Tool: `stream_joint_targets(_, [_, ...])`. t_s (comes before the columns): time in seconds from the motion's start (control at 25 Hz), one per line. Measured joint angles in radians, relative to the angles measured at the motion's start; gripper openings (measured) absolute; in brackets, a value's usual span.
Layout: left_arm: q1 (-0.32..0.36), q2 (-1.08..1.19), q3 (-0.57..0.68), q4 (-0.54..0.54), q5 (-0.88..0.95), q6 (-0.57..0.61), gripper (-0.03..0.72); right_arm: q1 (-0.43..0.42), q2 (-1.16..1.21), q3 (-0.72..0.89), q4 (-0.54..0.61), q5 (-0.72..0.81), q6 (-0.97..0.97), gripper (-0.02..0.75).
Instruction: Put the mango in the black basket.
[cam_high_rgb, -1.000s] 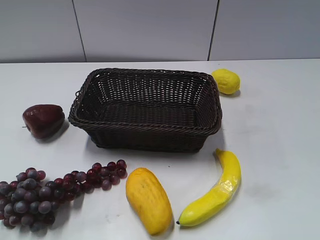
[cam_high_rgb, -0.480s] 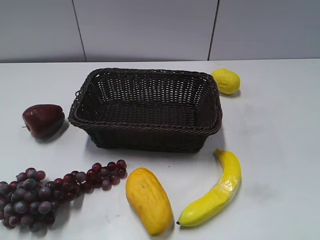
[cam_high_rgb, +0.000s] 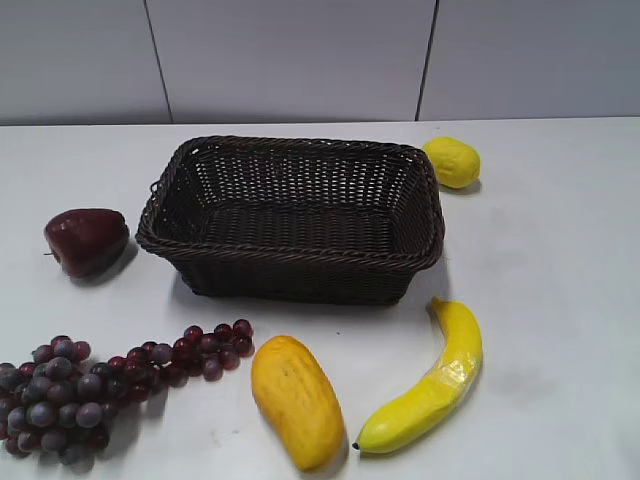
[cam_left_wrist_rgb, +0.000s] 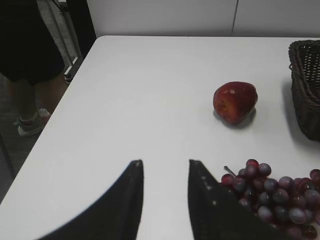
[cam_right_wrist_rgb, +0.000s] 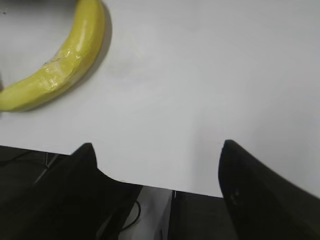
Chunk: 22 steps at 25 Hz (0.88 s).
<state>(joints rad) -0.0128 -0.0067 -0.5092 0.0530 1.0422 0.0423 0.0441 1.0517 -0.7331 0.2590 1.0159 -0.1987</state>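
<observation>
A long curved yellow banana (cam_high_rgb: 432, 382) lies on the white table (cam_high_rgb: 560, 260) near the front. A small round yellow lemon (cam_high_rgb: 452, 162) sits far back. A dark red apple (cam_high_rgb: 86, 240) rests on the left. A bunch of purple grapes (cam_high_rgb: 100, 385) lies in front of it.

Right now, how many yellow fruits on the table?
3: small round yellow lemon behind the dark woven basket's right corner, orange-yellow oblong mango front centre, long curved yellow banana right of it.
</observation>
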Motion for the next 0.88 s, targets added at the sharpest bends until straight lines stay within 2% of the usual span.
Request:
stream_joint_targets(0.12, [0.0, 0.0, 0.0, 0.0, 0.0, 0.0, 0.24, 0.104, 0.069, -0.02, 0.003, -0.012, 0.002, 0.575])
stream_joint_targets(0.44, [0.0, 0.0, 0.0, 0.0, 0.0, 0.0, 0.24, 0.544, 0.291, -0.092, -0.059, -0.131, 0.263, 0.575])
stream_joint_targets(0.56, [0.0, 0.0, 0.0, 0.0, 0.0, 0.0, 0.24, 0.679, 0.397, -0.133, -0.062, -0.185, 0.345, 0.575])
stream_joint_targets(0.72, [0.0, 0.0, 0.0, 0.0, 0.0, 0.0, 0.24, 0.811, 0.557, -0.225, -0.062, -0.224, 0.406, 0.575])
stream_joint_targets(0.88, [0.0, 0.0, 0.0, 0.0, 0.0, 0.0, 0.24, 0.868, 0.711, -0.342, -0.061, -0.227, 0.426, 0.575])
